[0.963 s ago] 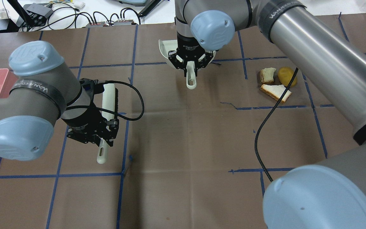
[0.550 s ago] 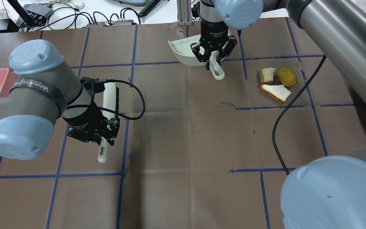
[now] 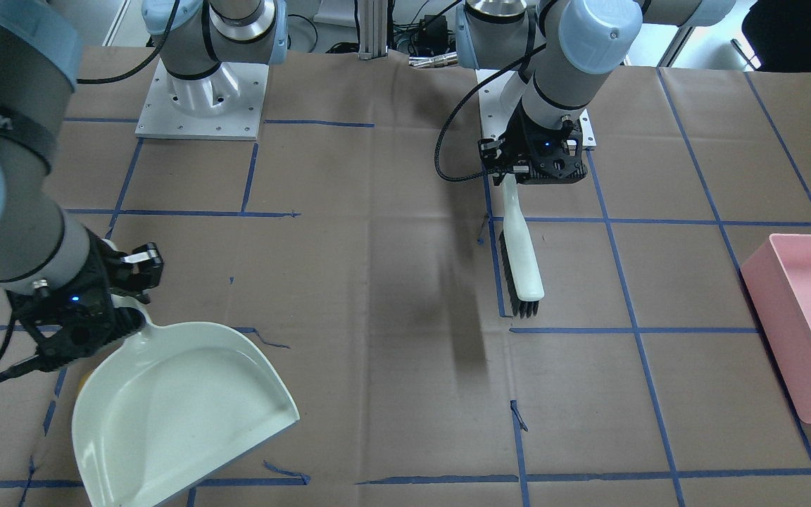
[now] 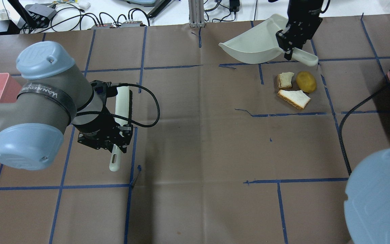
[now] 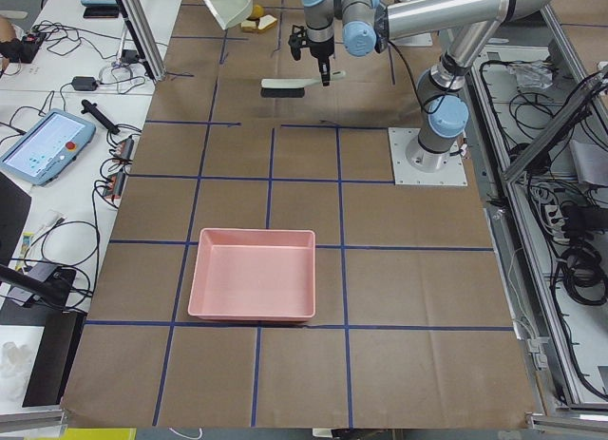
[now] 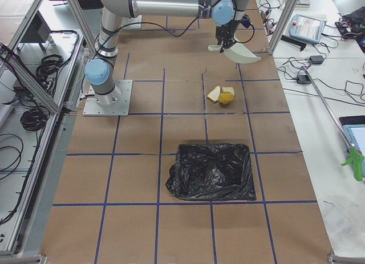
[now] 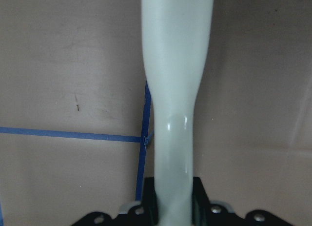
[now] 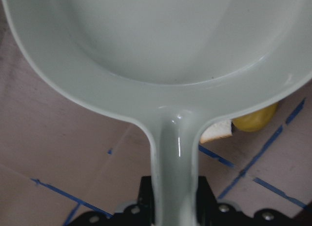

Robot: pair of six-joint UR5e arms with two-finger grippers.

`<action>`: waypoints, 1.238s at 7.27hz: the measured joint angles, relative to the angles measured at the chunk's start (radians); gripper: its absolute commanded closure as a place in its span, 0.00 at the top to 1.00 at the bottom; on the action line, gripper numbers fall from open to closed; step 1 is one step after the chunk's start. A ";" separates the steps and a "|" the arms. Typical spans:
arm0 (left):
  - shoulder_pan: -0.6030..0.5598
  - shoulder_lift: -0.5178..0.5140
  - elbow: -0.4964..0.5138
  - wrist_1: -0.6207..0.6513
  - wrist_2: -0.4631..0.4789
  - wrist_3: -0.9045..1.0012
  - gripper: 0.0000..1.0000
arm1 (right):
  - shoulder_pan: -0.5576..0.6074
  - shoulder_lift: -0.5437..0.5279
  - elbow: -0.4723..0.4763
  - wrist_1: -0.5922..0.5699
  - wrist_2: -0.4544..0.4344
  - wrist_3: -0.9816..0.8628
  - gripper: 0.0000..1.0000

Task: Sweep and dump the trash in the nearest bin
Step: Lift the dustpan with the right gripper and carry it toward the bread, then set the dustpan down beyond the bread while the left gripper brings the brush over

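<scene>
Potato point(image 4: 306, 82), overhead view: long axis 10-to-4, with the small bread piece point(image 4: 285, 80) just beside it at 9 o'clock and the triangular bread piece point(image 4: 295, 98) at 7. The dustpan point(image 4: 252, 44) hangs near at 11, handle toward 4, clamped in the right gripper point(image 4: 291, 51). The left gripper point(image 4: 116, 146) clamps the brush point(image 4: 122, 105), axis 12-to-6. Front view: dustpan stands before potato and bread; pink bin point(image 3: 807, 324) at 3. Right view: black-bagged bin point(image 6: 211, 171) at 6 of the potato.
</scene>
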 measured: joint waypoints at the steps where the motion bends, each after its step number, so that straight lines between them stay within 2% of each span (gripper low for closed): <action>1: -0.012 -0.001 0.000 0.012 -0.016 -0.002 0.17 | -0.070 -0.004 0.000 0.001 -0.030 -0.145 0.00; 4: -0.086 -0.030 0.014 0.051 -0.032 -0.013 0.16 | -0.291 -0.008 -0.002 -0.021 -0.078 -0.604 0.00; 6: -0.163 -0.105 0.098 0.058 -0.032 -0.017 0.17 | -0.407 -0.005 -0.002 -0.077 -0.152 -0.889 0.00; 9: -0.268 -0.209 0.214 0.052 -0.021 -0.046 0.16 | -0.481 0.036 0.002 -0.226 -0.232 -1.203 0.00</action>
